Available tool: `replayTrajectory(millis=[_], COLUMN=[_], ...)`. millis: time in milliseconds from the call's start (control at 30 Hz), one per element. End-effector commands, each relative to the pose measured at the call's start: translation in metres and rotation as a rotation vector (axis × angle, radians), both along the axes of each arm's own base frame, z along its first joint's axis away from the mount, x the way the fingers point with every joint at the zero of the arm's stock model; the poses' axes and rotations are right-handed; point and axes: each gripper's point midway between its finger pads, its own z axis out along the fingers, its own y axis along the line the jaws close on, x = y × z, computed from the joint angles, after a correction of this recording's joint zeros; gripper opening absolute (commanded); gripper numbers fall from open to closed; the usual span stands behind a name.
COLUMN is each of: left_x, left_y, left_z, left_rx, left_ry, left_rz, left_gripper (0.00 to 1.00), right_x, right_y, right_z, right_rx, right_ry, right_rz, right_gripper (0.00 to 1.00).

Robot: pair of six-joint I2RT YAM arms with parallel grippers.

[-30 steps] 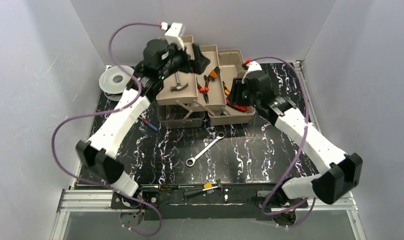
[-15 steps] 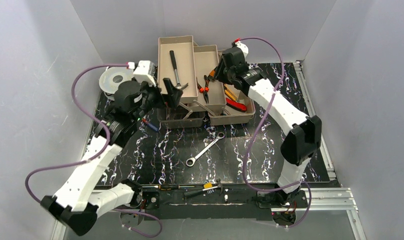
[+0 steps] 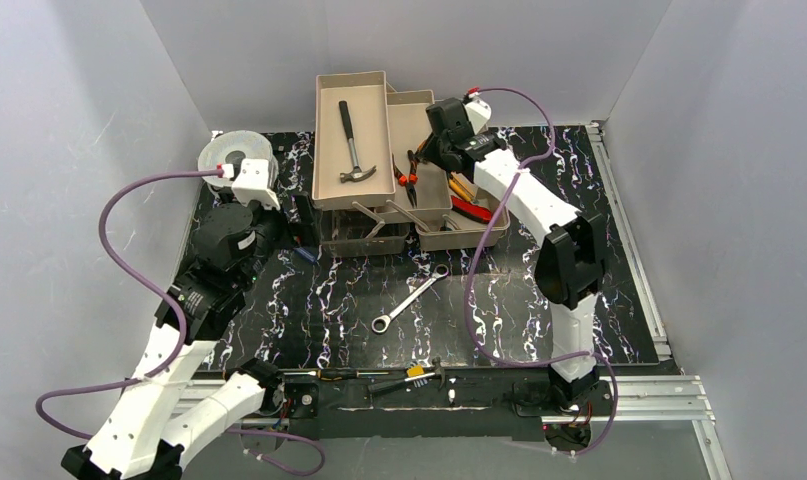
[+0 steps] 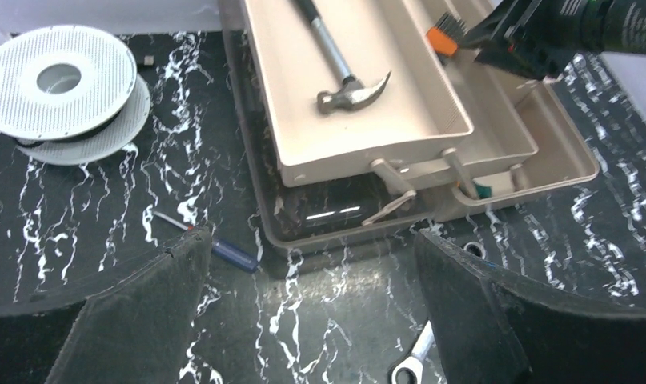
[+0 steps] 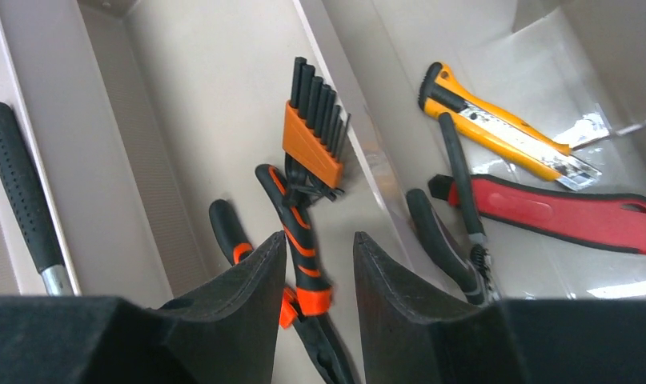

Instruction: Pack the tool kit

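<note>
The toolbox [image 3: 351, 90] sits far-centre on the desk [image 3: 499, 290]. The right arm reaches over it, right end effector [image 5: 319, 240] narrowly parted above the middle tray [image 5: 215, 112]. The left arm crooks at its near left, left end effector [image 4: 311, 240] spread wide.

The toolbox [image 3: 364, 242] is set at the far middle of the table [image 3: 499, 310], with its trays fanned out.
The hammer [image 3: 352, 145] is laid in the left tray [image 3: 325, 130], the pliers [image 3: 407, 172] and a hex-key set [image 5: 311, 136] in the middle tray [image 3: 419, 112], and a knife [image 5: 495, 132] in the right compartment [image 3: 489, 228]. A spool [image 3: 229, 155] is placed left of the toolbox. A screwdriver [image 3: 301, 252] is left just before its left corner, and a wrench [image 3: 409, 298] before its front.
</note>
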Motion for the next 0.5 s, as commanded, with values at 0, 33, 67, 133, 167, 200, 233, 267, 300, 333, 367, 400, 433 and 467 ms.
replayTrajectory(millis=[0,33,67,133,167,200,233,267,300,333,367,400,433,467], left_x=[-0.003,-0.004,-0.004,-0.006,-0.006,-0.006,-0.007,-0.007,-0.007,-0.007,-0.006,-0.006,-0.006,-0.005], left_y=[0.015,0.016,0.017,0.018,0.017,0.017,0.017,0.017,0.018,0.019,0.02,0.021,0.022,0.023], left_z=[-0.018,-0.02,-0.021,-0.023,-0.024,-0.026,-0.027,-0.028,-0.028,-0.029,-0.029,-0.029,-0.029,-0.029], left_rx=[0.077,0.083,0.088,0.091,0.092,0.094,0.096,0.1,0.105,0.111,0.118,0.125,0.134,0.142], left_ry=[0.038,0.041,0.045,0.049,0.052,0.055,0.057,0.059,0.06,0.06,0.059,0.059,0.058,0.057], left_rz=[0.046,0.048,0.049,0.049,0.047,0.044,0.043,0.043,0.045,0.048,0.051,0.053,0.057,0.06], left_gripper=[0.98,0.98,0.98,0.98,0.98,0.98,0.98,0.98,0.98,0.98,0.98,0.98,0.98,0.98], right_x=[0.022,0.025,0.028,0.035,0.038,0.041,0.044,0.047,0.05,0.053,0.056,0.06,0.064,0.069], right_y=[0.005,0.003,0.001,-0.001,-0.003,-0.006,-0.008,-0.009,-0.01,-0.01,-0.01,-0.01,-0.008,-0.005], right_z=[0.016,0.014,0.011,0.007,0.004,0.002,0.001,-0.001,-0.002,-0.003,-0.004,-0.005,-0.004,-0.002], right_rx=[0.049,0.045,0.041,0.026,0.014,0.004,-0.006,-0.013,-0.015,-0.015,-0.018,-0.022,-0.024,-0.025], right_ry=[-0.055,-0.054,-0.055,-0.064,-0.066,-0.069,-0.072,-0.076,-0.081,-0.087,-0.093,-0.101,-0.116,-0.133], right_rz=[-0.062,-0.075,-0.09,-0.108,-0.121,-0.135,-0.145,-0.153,-0.157,-0.156,-0.154,-0.151,-0.141,-0.126], right_gripper=[0.44,0.43,0.43,0.43,0.43,0.43,0.43,0.43,0.43,0.43,0.43,0.43,0.43,0.43])
